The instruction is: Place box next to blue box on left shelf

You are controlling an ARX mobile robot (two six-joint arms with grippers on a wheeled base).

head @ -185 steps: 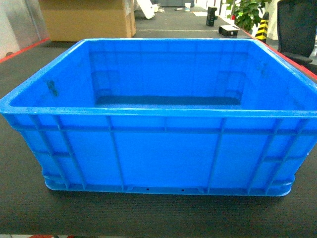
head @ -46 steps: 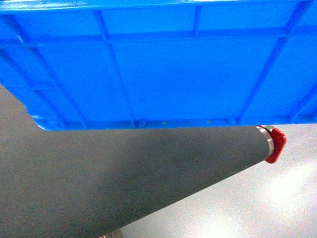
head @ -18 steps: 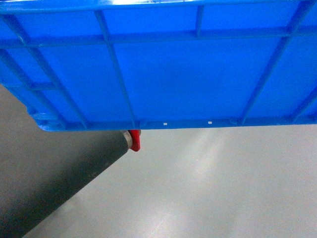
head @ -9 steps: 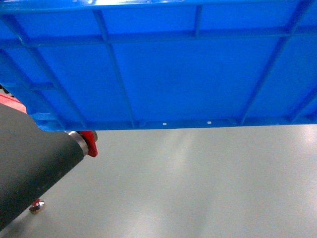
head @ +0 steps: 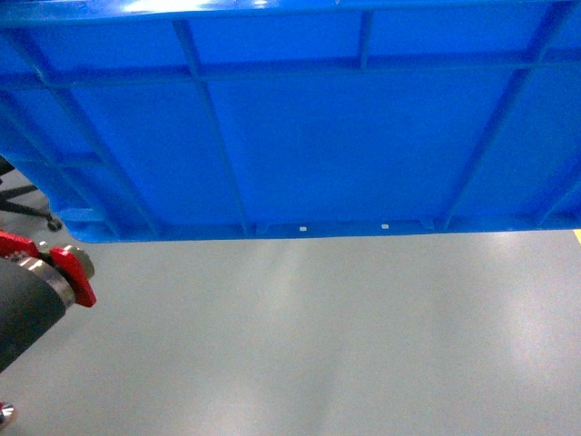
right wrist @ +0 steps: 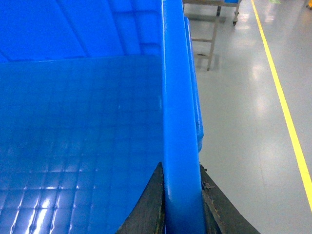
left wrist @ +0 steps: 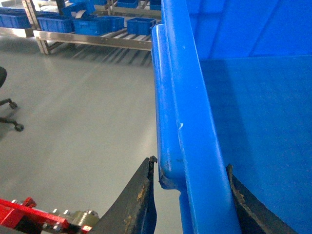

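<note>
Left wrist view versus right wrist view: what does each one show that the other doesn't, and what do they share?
Only the left wrist view shows the left shelf in the distance with small blue boxes on it, a chair caster and a red frame piece.

Only the right wrist view shows the yellow floor line and a metal stand's legs.

Both show the box with its rim clamped between a claw's fingers: left claw, right claw.

Box (head: pixel 300 136) held above floor (head: pixel 318 345), between both tools.
</note>
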